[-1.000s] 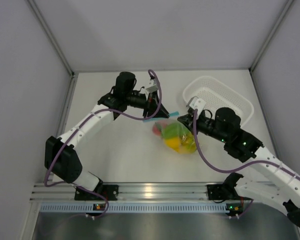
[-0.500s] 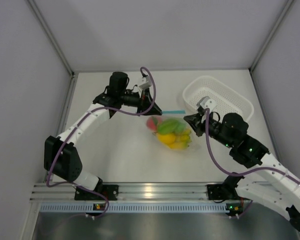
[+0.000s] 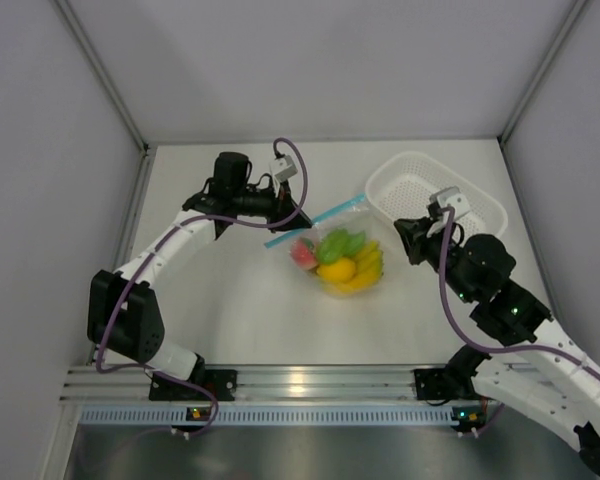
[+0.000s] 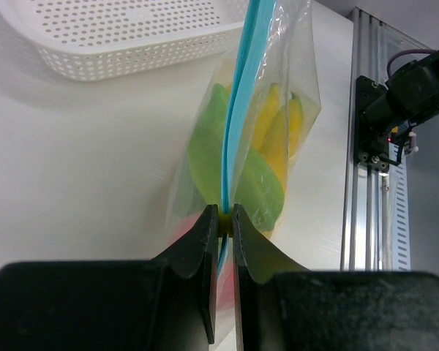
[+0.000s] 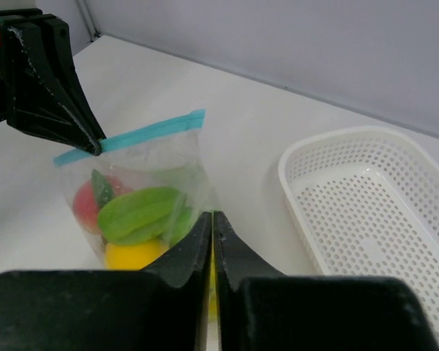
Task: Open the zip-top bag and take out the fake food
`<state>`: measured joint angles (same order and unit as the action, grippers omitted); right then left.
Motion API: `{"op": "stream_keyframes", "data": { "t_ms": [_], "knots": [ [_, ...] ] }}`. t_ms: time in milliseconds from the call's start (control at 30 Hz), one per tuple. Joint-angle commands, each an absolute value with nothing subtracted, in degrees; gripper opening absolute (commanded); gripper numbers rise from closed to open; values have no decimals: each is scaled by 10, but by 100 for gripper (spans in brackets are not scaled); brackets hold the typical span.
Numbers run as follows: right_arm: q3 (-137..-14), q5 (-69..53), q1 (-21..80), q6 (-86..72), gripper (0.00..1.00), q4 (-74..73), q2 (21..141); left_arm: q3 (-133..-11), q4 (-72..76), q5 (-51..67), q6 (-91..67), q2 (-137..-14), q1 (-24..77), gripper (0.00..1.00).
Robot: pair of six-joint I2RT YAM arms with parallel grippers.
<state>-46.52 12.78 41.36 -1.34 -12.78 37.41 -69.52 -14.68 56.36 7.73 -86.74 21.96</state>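
The zip-top bag (image 3: pixel 332 232) is a clear pouch on the table between the arms, its blue zip strip (image 3: pixel 320 220) slanting up to the right. My left gripper (image 3: pixel 296 214) is shut on the strip's left part; in the left wrist view its fingers (image 4: pixel 225 216) pinch the strip (image 4: pixel 241 88) edge-on. The fake food (image 3: pixel 342 262) shows through the plastic: green pieces (image 5: pixel 139 212), a yellow round fruit (image 5: pixel 132 256), a pink one (image 5: pixel 84 205) and bananas (image 4: pixel 278 131). My right gripper (image 3: pixel 404 240) is nearly shut, its tips (image 5: pixel 212 216) to the right of the bag, by the basket's front corner, with nothing visibly held.
A white perforated basket (image 3: pixel 382 186) stands at the back right, close behind the right gripper, and shows as a basket rim (image 5: pixel 293 168) in the right wrist view. Grey walls close in the table on three sides. An aluminium rail (image 3: pixel 300 380) runs along the near edge.
The right gripper has drawn back to the right, away from the zip strip. The left gripper shifted slightly left, still holding the strip, and the bag swung so the strip now slants.
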Motion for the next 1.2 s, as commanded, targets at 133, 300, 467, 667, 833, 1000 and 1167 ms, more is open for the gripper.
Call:
{"op": "stream_keyframes", "data": {
  "t_ms": [133,300,467,667,833,1000,1167],
  "knots": [
    [-488,42,372,-39,57,-112,419,-707,-137,644,86,-848,220,0],
    [-526,-248,225,-69,73,-113,496,-717,-137,673,85,-847,220,0],
    [-544,-369,194,-62,73,-70,541,-717,-137,695,87,-850,220,0],
    [-584,-452,191,-29,67,-53,615,-720,-137,705,85,-853,220,0],
    [-584,-476,192,-24,36,-45,634,-723,-137,700,85,-858,220,0],
    [-572,-457,191,-22,17,-47,625,-734,-137,675,81,-860,220,0],
    [-561,-352,192,-25,0,-74,591,-745,-141,638,76,-858,219,0]
  ]
}}
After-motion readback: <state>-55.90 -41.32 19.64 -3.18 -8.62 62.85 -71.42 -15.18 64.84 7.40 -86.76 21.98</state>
